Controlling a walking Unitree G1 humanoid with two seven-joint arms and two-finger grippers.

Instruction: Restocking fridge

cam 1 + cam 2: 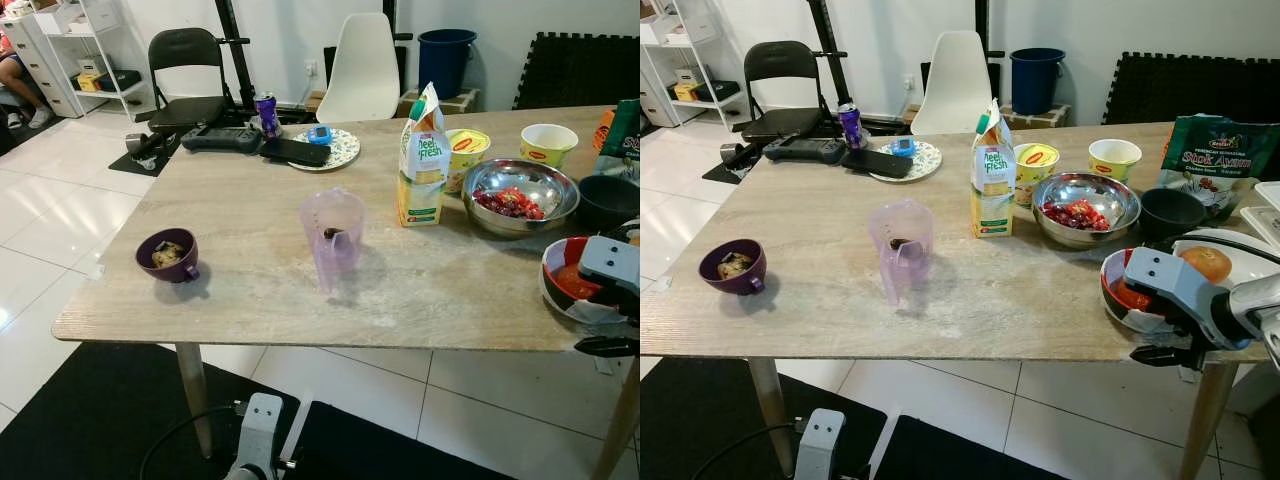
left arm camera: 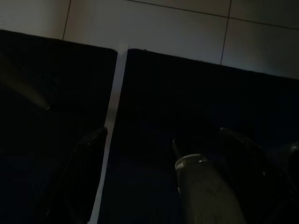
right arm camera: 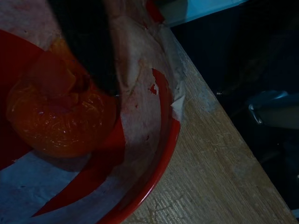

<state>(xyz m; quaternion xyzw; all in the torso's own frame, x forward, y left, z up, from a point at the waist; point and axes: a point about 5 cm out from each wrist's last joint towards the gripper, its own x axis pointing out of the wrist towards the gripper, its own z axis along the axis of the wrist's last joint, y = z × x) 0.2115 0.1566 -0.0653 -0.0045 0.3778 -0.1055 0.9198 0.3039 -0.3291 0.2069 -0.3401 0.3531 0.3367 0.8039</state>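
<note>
Right gripper (image 1: 1160, 325) is astride the rim of the red bowl (image 3: 154, 182) at the table's (image 1: 250, 280) near right edge, one black finger (image 3: 88, 46) touching the orange fruit (image 3: 60, 116) inside; whether it grips, I cannot tell. Left gripper (image 2: 154, 154) hangs spread over the dark mat (image 2: 187, 93). Juice carton (image 1: 422, 160) stands mid-table.

Head stereo pair overlooks table (image 1: 250, 290); wrist cameras close-up.
</note>
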